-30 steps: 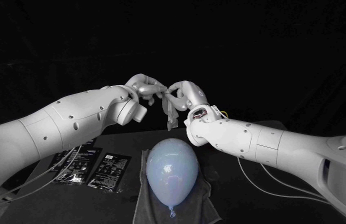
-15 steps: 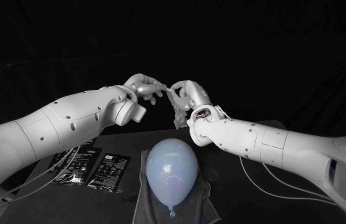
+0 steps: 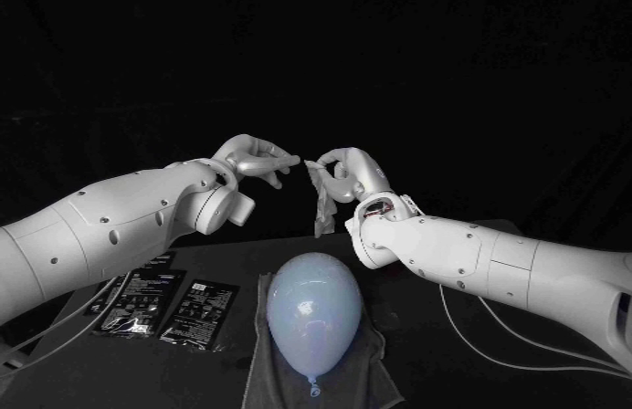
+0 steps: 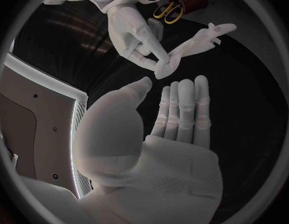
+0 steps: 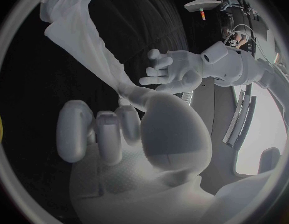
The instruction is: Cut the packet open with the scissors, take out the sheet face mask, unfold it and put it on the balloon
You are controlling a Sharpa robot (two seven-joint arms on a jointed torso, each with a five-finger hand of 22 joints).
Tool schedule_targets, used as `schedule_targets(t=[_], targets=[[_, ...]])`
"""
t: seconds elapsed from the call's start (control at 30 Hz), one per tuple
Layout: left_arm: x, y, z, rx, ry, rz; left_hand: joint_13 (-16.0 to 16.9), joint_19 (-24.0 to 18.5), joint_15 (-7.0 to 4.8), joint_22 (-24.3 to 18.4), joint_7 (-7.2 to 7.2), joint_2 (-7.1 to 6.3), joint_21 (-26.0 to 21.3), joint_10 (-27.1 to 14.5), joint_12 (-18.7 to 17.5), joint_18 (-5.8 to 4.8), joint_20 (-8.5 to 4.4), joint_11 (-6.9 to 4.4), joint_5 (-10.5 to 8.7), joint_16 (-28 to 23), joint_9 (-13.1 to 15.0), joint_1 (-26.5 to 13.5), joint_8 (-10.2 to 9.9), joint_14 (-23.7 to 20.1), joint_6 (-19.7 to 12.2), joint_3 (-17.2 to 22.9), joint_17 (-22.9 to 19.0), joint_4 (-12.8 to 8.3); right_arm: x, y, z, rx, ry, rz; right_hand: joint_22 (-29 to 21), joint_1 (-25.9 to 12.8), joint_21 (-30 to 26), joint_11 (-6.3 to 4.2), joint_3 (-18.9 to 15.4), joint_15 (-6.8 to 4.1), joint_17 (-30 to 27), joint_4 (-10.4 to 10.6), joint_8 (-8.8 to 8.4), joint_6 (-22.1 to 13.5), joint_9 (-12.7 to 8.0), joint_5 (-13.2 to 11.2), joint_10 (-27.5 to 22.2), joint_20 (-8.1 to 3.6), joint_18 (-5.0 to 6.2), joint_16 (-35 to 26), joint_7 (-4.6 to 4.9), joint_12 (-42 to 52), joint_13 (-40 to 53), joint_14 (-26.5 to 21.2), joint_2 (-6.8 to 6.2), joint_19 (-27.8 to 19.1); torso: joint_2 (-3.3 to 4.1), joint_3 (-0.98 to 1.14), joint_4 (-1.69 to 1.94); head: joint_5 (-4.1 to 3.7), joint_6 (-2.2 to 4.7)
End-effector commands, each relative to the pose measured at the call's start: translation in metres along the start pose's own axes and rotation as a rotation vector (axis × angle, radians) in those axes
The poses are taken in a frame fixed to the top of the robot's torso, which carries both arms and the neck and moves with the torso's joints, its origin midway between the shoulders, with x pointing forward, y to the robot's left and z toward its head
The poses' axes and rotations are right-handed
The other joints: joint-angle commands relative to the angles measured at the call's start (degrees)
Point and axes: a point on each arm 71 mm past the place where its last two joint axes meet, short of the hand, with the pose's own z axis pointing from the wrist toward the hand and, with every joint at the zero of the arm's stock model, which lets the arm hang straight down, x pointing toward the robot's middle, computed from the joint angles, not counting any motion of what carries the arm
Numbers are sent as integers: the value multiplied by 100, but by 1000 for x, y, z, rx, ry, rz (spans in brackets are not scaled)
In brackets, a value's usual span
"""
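Mask (image 3: 321, 206), long axis vertical, in right robot hand (image 3: 345, 173)

It looked like a robotics lab rigged for testing. A black bench (image 3: 158, 372) stood before a plain black backdrop (image 3: 395, 62). White cables (image 3: 450, 318) trailed across the bench beside the balloon (image 3: 313, 313), which lay on a grey cloth (image 3: 264, 386).

Head view dim: black backdrop and table (image 3: 435, 372) swallow detail. The white left arm (image 3: 119, 226) and right arm (image 3: 488, 258) catch light from above, with a small glare spot on the balloon (image 3: 313, 313). Wrist views bend toward dark circular rims; washed-out bright patch at lower right of the right wrist view.
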Motion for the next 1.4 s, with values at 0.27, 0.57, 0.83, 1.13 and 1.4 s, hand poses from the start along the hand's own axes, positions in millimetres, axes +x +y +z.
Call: schedule_targets(t=[0.27,0.57,0.83,1.13,1.4], targets=[[1,44,-18,38,-19,-33,-221,-115,159,-686,132,112,-1059,-251,-223,44,273,110,-19,-1101,-81,462,-3,-400,-94,-394,-433,95,-6,-4,-5,81,26,171,1096,-46,12,-8,39,20,1470,-6,150,53,123,0,48,17,-80,19,-2,30,477,607,-12,61,8,-7,2,-18,-3],[32,81,-33,110,20,-15,-391,-435,329,-1028,186,167,-1663,-570,-388,-4,501,224,-20,-1404,-112,805,104,-1006,-132,-403,-542,26,-9,-7,-11,178,97,399,1095,-82,2,-1,29,25,1479,-24,161,33,130,4,89,18,-78,22,6,102,546,610,-50,55,14,-9,-7,-1,3],[53,84,-32,128,17,-30,-529,-702,511,-1294,305,93,-2138,-856,-493,-26,675,361,-22,-1590,-157,538,140,-1595,-325,-1061,-649,318,-10,-4,-15,204,127,465,1099,-85,16,0,26,27,1491,-34,165,31,131,5,98,19,-82,26,5,118,561,615,-57,59,-1,2,-9,36,-6],[68,76,-31,153,-6,-57,-768,-1135,737,-1779,435,544,-2961,-1331,-561,-240,778,535,-22,-1933,-254,1297,292,-2360,-687,-3260,-928,1000,-8,0,-19,203,157,484,1099,-83,15,-1,27,27,1495,-45,169,31,132,5,105,19,-81,27,4,131,573,616,-60,59,8,-2,-3,27,-11],[79,67,-29,170,-17,-82,-844,-1183,790,-1871,455,622,-3106,-1385,-584,-316,778,567,-22,-2120,-302,1385,320,-2510,-775,-3340,-1048,1000,-9,3,-23,194,176,488,1103,-82,25,-2,29,28,1500,-52,172,32,133,6,104,19,-84,29,4,130,573,618,-61,62,3,-6,4,31,-31]])
